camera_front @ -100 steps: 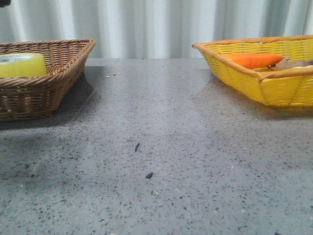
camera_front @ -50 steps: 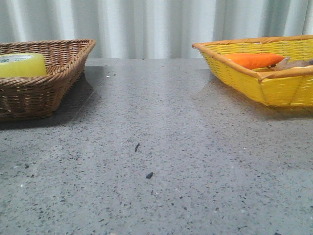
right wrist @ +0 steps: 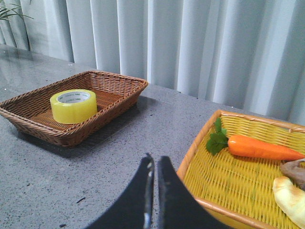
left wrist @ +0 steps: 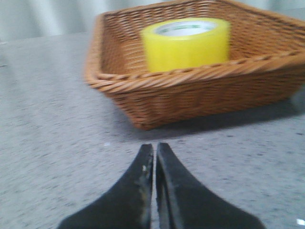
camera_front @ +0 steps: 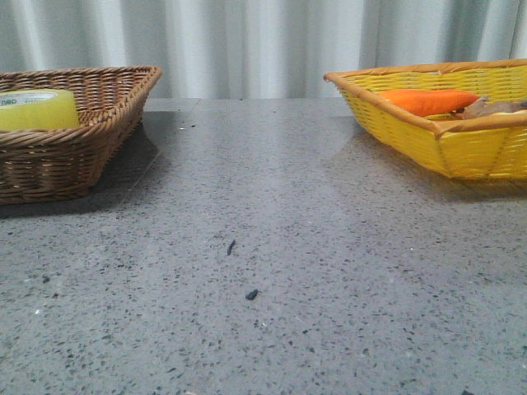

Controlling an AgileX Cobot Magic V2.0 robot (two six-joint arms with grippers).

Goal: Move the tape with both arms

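The yellow tape (camera_front: 37, 109) lies flat in the brown wicker basket (camera_front: 90, 136) at the table's left. It also shows in the left wrist view (left wrist: 187, 42) and the right wrist view (right wrist: 73, 105). My left gripper (left wrist: 155, 147) is shut and empty, low over the table a short way in front of the brown basket (left wrist: 200, 90). My right gripper (right wrist: 156, 160) is shut and empty, above the table beside the yellow basket's rim (right wrist: 190, 155). Neither gripper shows in the front view.
A yellow basket (camera_front: 461, 148) at the right holds an orange carrot (camera_front: 428, 100) with green leaves (right wrist: 217, 140) and other pale items (right wrist: 290, 195). Two small dark specks (camera_front: 251, 294) lie on the grey table. A curtain hangs behind.
A shadow over the table's left front has faded away. The tape and both baskets have not moved.
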